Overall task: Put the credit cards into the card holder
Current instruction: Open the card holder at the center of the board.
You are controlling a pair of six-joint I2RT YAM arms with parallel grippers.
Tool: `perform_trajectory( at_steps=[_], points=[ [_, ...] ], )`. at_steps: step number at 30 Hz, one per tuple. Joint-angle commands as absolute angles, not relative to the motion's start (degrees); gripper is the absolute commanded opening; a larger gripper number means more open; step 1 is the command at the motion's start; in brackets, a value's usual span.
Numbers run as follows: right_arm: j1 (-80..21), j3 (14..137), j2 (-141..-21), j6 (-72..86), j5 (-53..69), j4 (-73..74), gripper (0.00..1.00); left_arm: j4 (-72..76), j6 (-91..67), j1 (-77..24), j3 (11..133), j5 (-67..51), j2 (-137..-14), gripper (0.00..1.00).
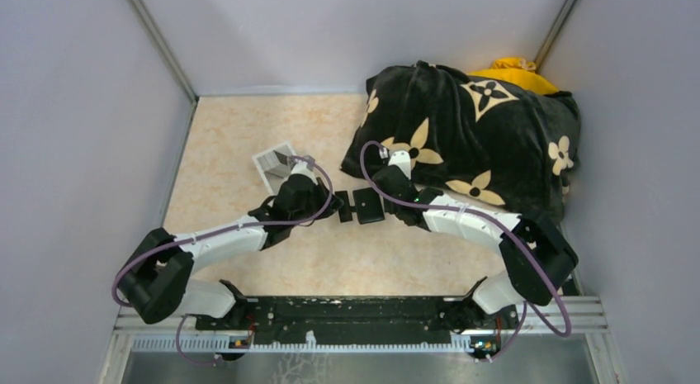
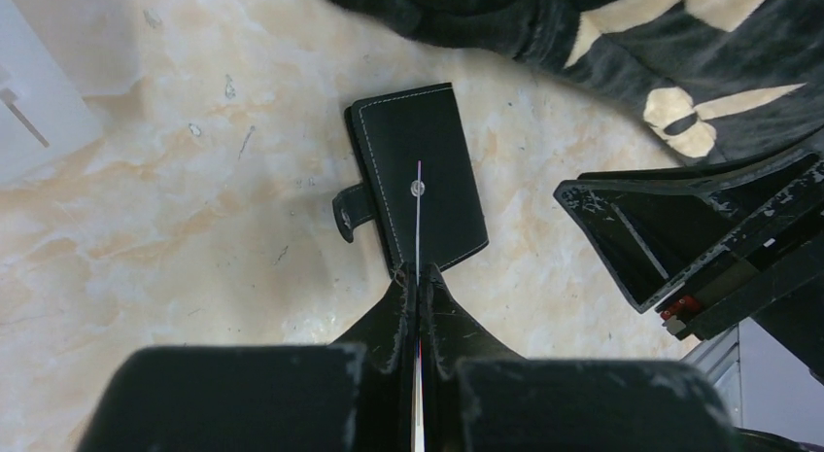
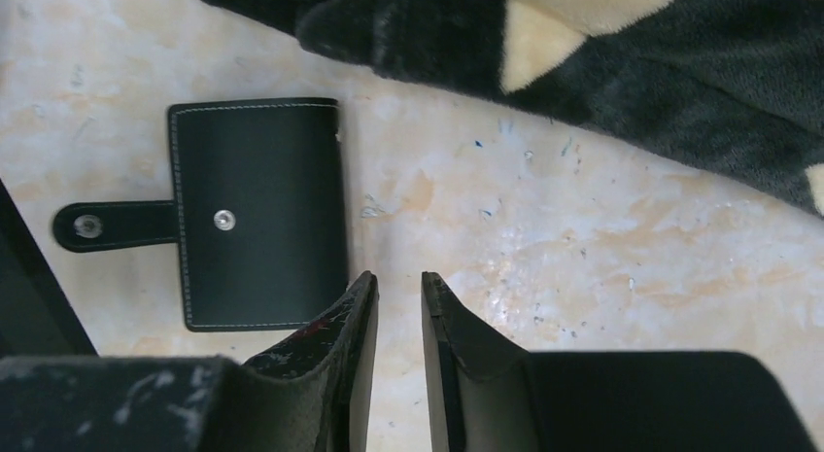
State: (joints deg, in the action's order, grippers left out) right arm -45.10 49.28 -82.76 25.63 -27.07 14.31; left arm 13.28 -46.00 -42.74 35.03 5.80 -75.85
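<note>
The card holder (image 1: 363,206) lies flat on the table between the two arms, black outer side up, its snap strap (image 3: 107,226) undone and sticking out. My left gripper (image 2: 418,272) is shut on a credit card (image 2: 418,219). The card shows edge-on as a thin pale line reaching out over the card holder (image 2: 452,185). My right gripper (image 3: 398,282) hangs just off the card holder's (image 3: 257,214) right edge. Its jaws stand a narrow gap apart with only bare table between them. The same right gripper (image 2: 680,233) also shows in the left wrist view, right of the holder.
A big black flower-patterned cushion (image 1: 470,140) fills the back right, close behind the card holder, with something yellow (image 1: 512,70) behind it. A pale grey plastic box (image 1: 275,163) sits by the left arm's wrist. Grey walls close in the table on three sides.
</note>
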Motion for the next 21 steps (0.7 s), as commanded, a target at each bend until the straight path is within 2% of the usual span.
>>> perform_trajectory(
  at_steps=[1, 21],
  points=[
    [-43.04, 48.06, -81.2, 26.85, -25.9, 11.3, 0.22, 16.41, -49.04, -43.07, 37.32, 4.79, -78.72, 0.0],
    [-39.35, 50.07, -90.13, 25.4, -19.87, 6.28, 0.18, 18.45, -50.54, -41.57, 39.29, 6.47, -86.67, 0.0]
  ],
)
